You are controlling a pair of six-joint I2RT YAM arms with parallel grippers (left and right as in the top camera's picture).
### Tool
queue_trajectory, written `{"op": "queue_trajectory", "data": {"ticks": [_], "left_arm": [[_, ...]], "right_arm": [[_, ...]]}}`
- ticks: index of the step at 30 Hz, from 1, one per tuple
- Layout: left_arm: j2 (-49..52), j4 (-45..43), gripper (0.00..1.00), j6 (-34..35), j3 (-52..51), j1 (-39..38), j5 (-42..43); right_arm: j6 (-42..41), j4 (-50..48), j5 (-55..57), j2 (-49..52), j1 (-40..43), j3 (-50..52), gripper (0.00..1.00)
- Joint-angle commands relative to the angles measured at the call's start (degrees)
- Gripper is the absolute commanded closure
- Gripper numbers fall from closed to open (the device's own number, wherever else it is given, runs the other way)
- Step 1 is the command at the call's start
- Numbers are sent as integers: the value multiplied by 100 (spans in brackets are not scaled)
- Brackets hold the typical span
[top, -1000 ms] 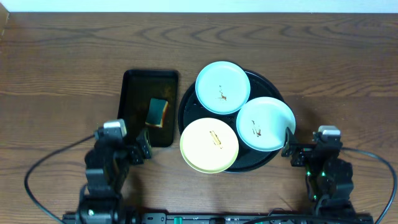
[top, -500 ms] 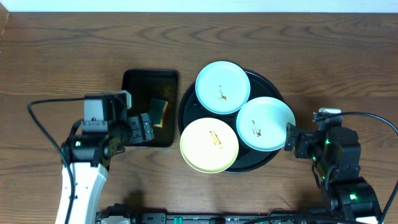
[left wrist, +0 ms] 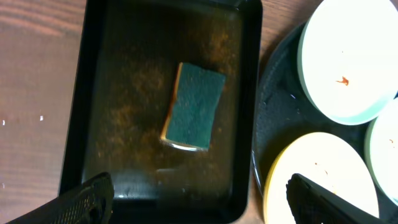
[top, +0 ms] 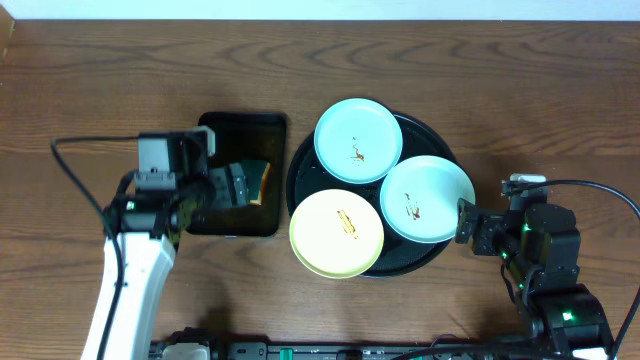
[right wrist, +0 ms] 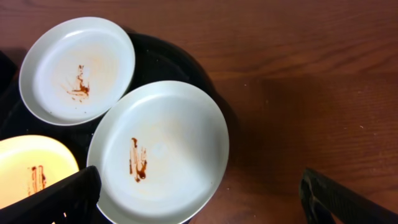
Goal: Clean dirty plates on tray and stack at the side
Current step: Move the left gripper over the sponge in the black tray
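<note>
While on tray (top: 420,135), plate (top: 427,198) beside right hand (top: 466,227).

Three smeared plates (top: 358,140) on black tray (top: 437,145)

No text, label, brand, number or sign can be read anywhere.

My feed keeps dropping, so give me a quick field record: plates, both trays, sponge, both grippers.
top plate: mint, brown smear, on round tray
right plate: mint, brown smear, on round tray
front plate: yellow, brown smear, overhangs the rim
round tray: black, holds all three plates
stack at side: none yet
rectangular tray: black, left of round tray
sponge: green face up, in rectangular tray
left gripper: open, empty, above rectangular tray near sponge
right gripper: open, empty, beside right plate; contact unclear
</note>
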State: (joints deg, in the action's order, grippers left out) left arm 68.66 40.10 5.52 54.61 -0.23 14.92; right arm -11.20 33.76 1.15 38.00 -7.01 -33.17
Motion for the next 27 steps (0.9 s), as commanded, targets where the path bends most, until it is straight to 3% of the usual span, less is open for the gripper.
{"op": "queue_trajectory", "data": {"ticks": [1, 15, 21, 27], "left_arm": [[535, -52, 11, -691, 282, -24, 4], [1961, -955, 19, -979, 339, -339, -79], [2330, -1023, 19, -999, 337, -822, -1246], [2490, -1049, 20, -953, 337, -903, -1436]], "right_arm": [[-81, -28, -155, 0, -48, -127, 1], [-79, -28, -142, 181, -48, -127, 1], [-76, -26, -142, 203, -48, -127, 1], [-76, -31, -142, 203, -48, -127, 1]]}}
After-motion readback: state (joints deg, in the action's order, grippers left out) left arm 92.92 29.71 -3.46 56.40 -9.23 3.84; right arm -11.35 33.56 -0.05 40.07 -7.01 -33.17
